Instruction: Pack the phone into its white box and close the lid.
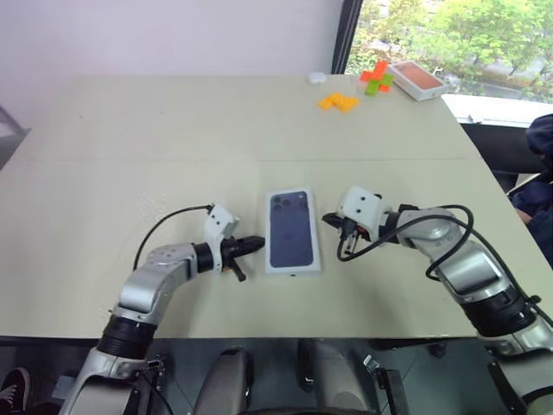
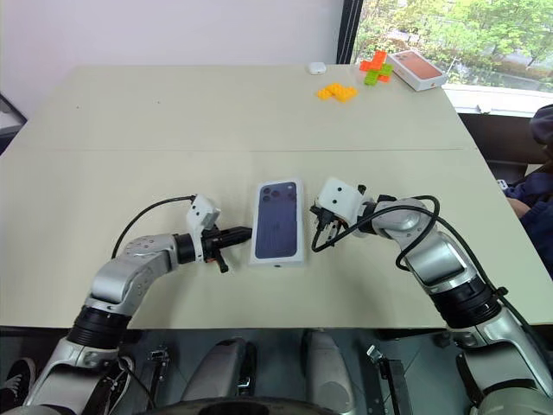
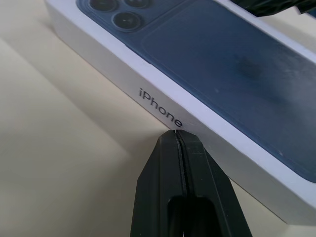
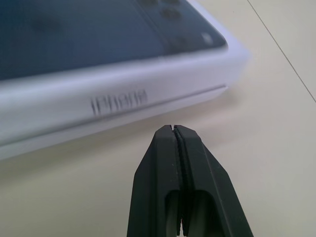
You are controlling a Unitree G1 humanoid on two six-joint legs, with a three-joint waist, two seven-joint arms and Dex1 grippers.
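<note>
Left arm (image 1: 155,281): silver-grey metal shell segments, black ribbed joint collars between them. White boxy camera block (image 1: 221,225) just behind the jaws; thin black cable loops from it back to the forearm.

Left gripper (image 1: 256,245): two matte black tapered fingers, flat inner faces, thin seam between.

Right arm (image 1: 467,268): same silver shells and black collars. White block (image 1: 360,207) with small dark holes behind the jaws; thicker black cables curl over the forearm.

Right gripper (image 1: 344,246): black wedge fingers.
</note>
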